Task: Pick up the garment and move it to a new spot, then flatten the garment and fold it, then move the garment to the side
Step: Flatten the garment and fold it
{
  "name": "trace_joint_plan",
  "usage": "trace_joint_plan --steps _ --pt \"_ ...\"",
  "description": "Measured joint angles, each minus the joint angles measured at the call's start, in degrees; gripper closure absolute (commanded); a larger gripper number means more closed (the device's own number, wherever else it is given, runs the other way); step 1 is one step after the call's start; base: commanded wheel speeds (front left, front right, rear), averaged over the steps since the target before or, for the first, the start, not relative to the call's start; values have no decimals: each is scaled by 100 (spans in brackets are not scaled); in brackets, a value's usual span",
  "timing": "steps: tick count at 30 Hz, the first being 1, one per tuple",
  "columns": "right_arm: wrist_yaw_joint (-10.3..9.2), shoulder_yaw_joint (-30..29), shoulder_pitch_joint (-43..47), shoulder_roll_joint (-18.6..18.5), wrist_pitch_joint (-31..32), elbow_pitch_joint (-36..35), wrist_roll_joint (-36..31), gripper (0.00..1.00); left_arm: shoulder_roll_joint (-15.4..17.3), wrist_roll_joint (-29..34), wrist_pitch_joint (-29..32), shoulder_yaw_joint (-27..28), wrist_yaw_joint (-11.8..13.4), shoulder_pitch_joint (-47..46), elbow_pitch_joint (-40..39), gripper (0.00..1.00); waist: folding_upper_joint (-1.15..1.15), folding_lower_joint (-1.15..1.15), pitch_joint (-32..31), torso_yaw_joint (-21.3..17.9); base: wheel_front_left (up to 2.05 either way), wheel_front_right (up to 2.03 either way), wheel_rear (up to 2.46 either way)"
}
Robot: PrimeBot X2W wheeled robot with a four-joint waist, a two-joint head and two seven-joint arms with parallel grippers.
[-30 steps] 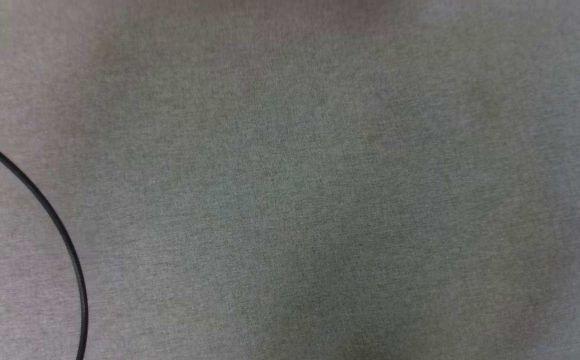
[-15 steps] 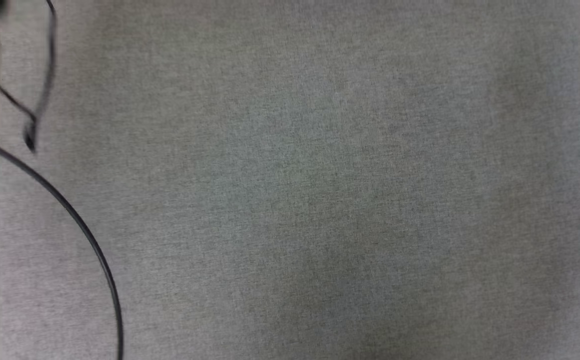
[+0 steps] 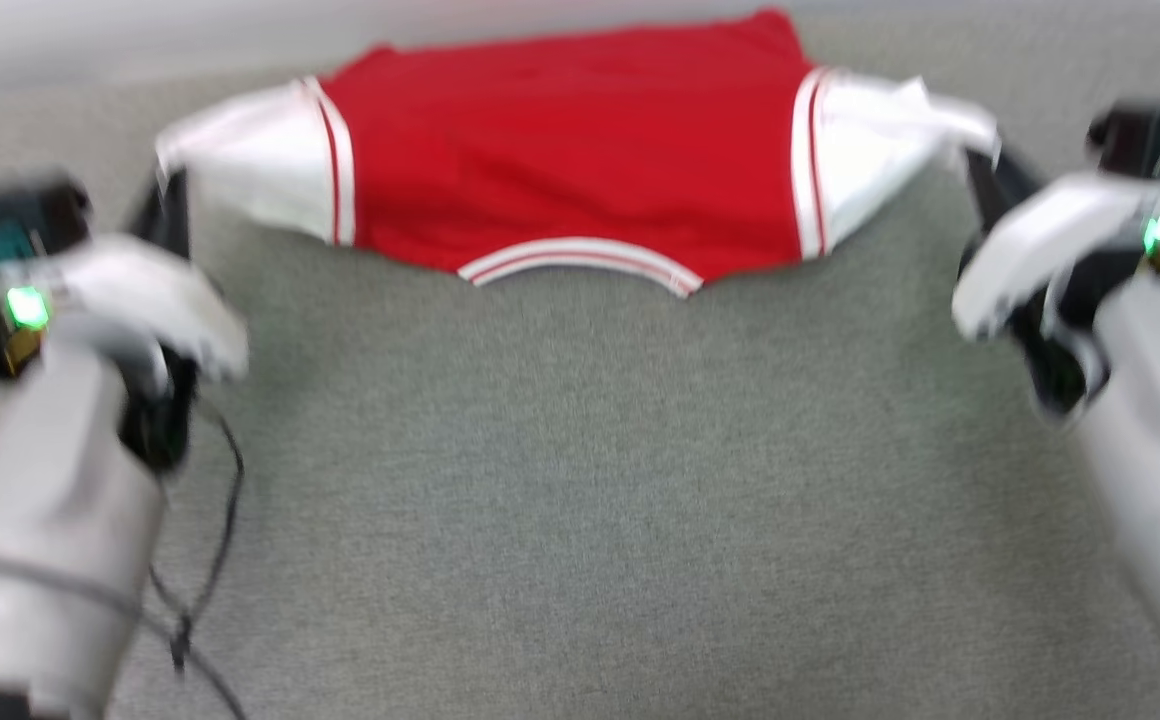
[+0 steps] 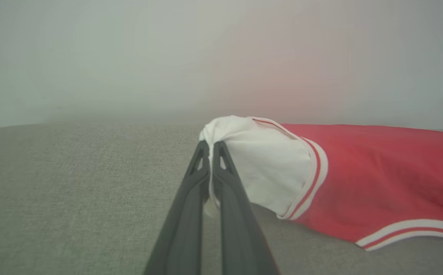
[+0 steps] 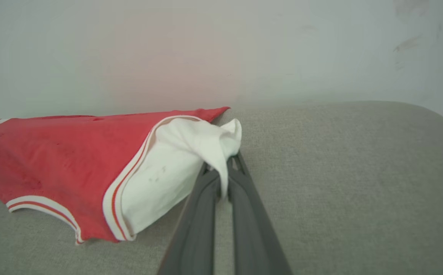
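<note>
Garment: I saw the garment point(image 3: 580, 170) spread sideways along the top centre of the head view, red body in the middle, a white sleeve out to each side.
Garment position: it lay on the grey fabric bench point(image 3: 580, 500) at the far edge, just in front of the pale wall point(image 4: 130, 57).
Collar trim: the red-white striped collar trim point(image 3: 580, 258) curved along the garment's lower edge in the head view.
Left gripper: my left gripper point(image 3: 165, 190) sat at upper left of the head view, its tip at the left-side sleeve point(image 3: 250, 170).
Left fingers: in the left wrist view the fingers point(image 4: 221, 179) were pressed narrow on a bunched white fold of that sleeve point(image 4: 259, 160), with cloth pinched in the slit between them.
Right gripper: my right gripper point(image 3: 980, 165) sat at upper right of the head view, its tip at the right-side sleeve point(image 3: 870, 150).
Right fingers: in the right wrist view the fingers point(image 5: 244, 191) were narrow too, clamping a twisted white fold of that sleeve point(image 5: 175, 164).
Sleeve lift: both pinched sleeve ends stood raised off the bench; the red body sagged lower between them.
Cable: a thin black cable point(image 3: 225, 510) trailed down by my left forearm at lower left.
Lights: a green light point(image 3: 27, 305) glowed on the left wrist, and another point(image 3: 1155, 232) on the right.
Blur: the head view was soft, so I couldn't read fine detail there.
</note>
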Motion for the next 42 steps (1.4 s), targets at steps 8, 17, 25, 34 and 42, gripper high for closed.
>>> trace_joint_plan --steps 8,17,25,34,42 --pt "0 248 1374 -225 -151 -398 404 100 60 271 0 539 411 2118 -1599 100 0 -1 -853 37 0 0 0" --pt "1 127 2928 -508 -131 -1174 495 100 229 87 65 955 1165 4606 -3571 100 0 -1 -1587 80 0 0 0" --pt "1 -625 4729 -544 175 -2086 99 100 439 179 571 846 1915 6325 -5315 100 0 -2 -1812 270 0 0 0" --pt "0 -1699 6241 8 1412 -3345 -759 100 444 288 957 545 2243 6905 -6061 100 0 -1 -1737 471 0 0 0" --pt "0 -2319 5649 233 1751 -4567 -1139 0 319 511 907 378 2243 6438 -6234 100 0 0 -1499 577 0 0 0"
